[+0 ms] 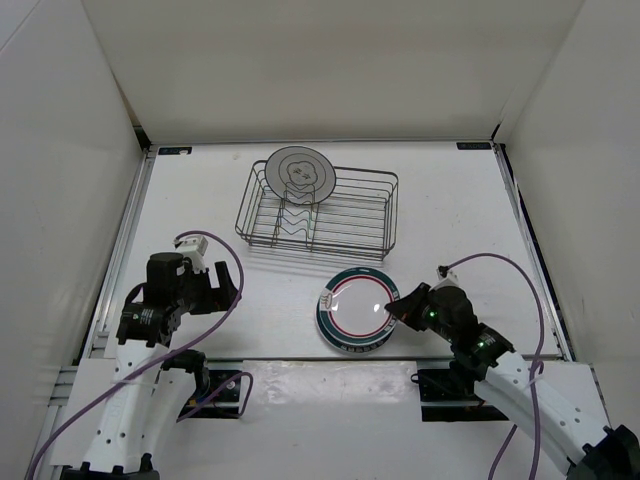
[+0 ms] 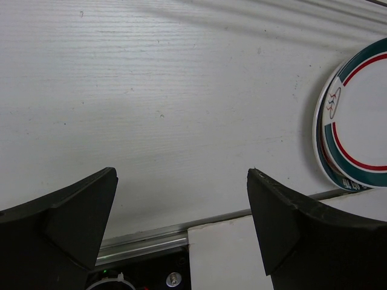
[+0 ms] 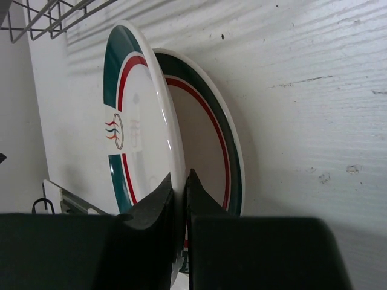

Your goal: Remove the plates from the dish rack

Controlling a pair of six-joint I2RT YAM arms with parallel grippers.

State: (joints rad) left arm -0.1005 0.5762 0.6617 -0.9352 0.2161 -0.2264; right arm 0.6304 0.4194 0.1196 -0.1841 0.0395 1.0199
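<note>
Dish rack sat at 12 o'clock on the surface. One grey plate stood upright in its 9 o'clock end, propped between the wire dividers. The other slots looked bare.

Out of the rack, at about 6 o'clock on the surface: what looked like two plates, one over the other. The upper teal-rimmed plate carried a red ring and a small logo. The lower teal-rimmed plate showed only as a crescent of rim beneath it. From the right wrist view the upper plate appeared tipped, with a gap opening toward its held edge. I could not tell whether it had come fully to rest.

Right gripper was at the upper plate's 3 o'clock edge, jaws drawn narrow and pinching that rim between them.

Left gripper hung at roughly 8 o'clock, jaws spread wide with nothing between them and bare surface below. The stacked plates were off to its side.

Judgement: the job was mostly done. What was left was letting go of the held plate, then lifting out the grey one. That plate's raised rim looked easy to reach from above.
</note>
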